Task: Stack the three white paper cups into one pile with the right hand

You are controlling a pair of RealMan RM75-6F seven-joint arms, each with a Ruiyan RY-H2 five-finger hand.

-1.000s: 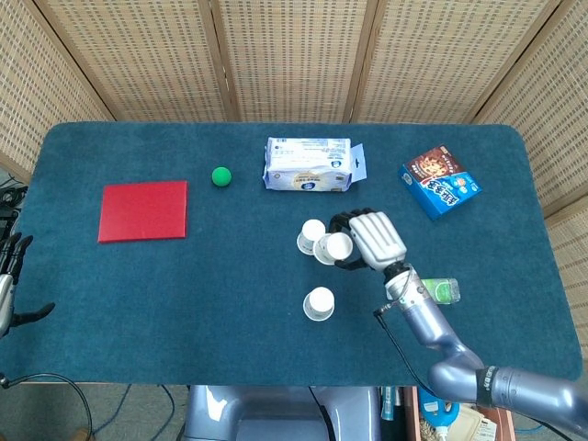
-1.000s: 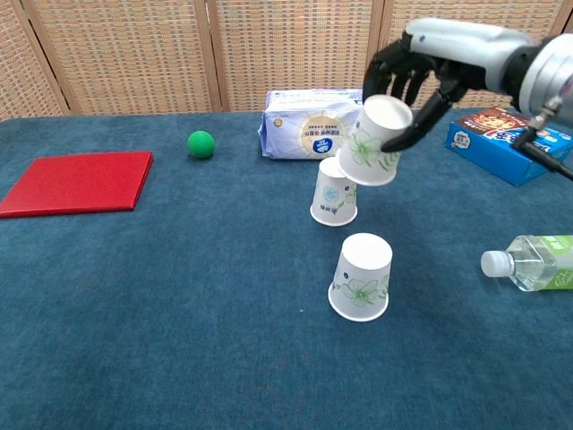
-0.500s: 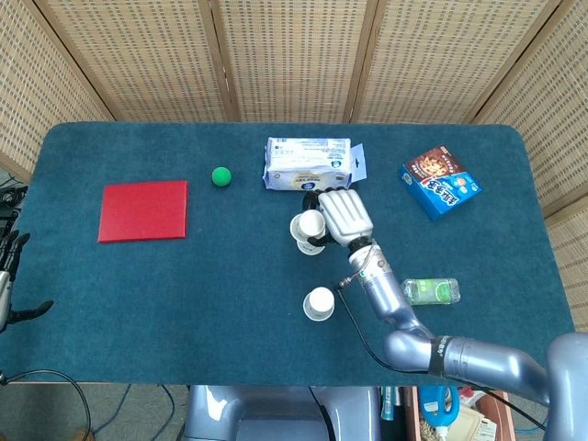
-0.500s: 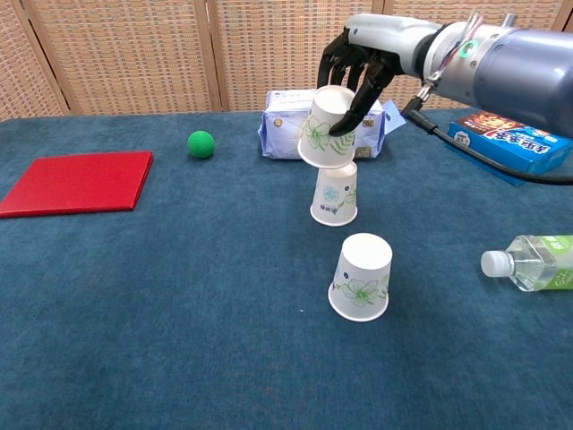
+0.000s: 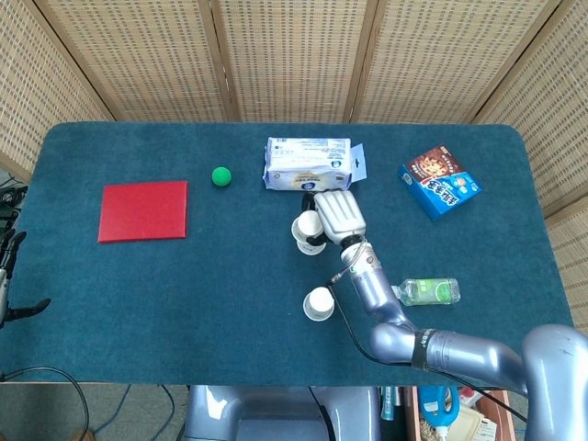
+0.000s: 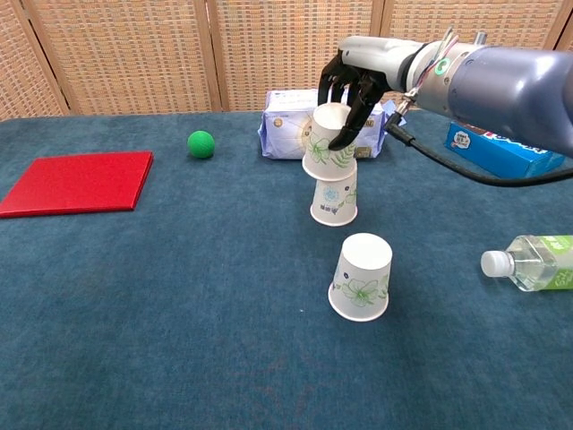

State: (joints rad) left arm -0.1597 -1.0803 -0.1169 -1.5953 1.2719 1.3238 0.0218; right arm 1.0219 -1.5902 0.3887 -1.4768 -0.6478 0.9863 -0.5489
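Note:
Three white paper cups with green flower prints are all upside down. My right hand (image 6: 354,82) grips one cup (image 6: 329,143) from behind and above, slightly tilted, its rim touching the top of a second cup (image 6: 334,199) that stands on the table. In the head view the right hand (image 5: 334,213) covers only the right edge of that pair, with the held cup (image 5: 305,227) showing at its left. A third cup (image 6: 363,277) stands alone nearer the front, also seen as the third cup (image 5: 319,303). At the far left edge, off the table, my left hand (image 5: 9,276) holds nothing.
A tissue pack (image 5: 307,163) lies just behind the cups. A green ball (image 5: 220,175) and a red mat (image 5: 142,210) are to the left. A blue snack box (image 5: 440,181) sits at the back right. A water bottle (image 5: 427,291) lies on its side at the right.
My right hand has carried its cup leftward from beside the standing cup to above it, then lowered it onto that cup's top. The other cups have not moved.

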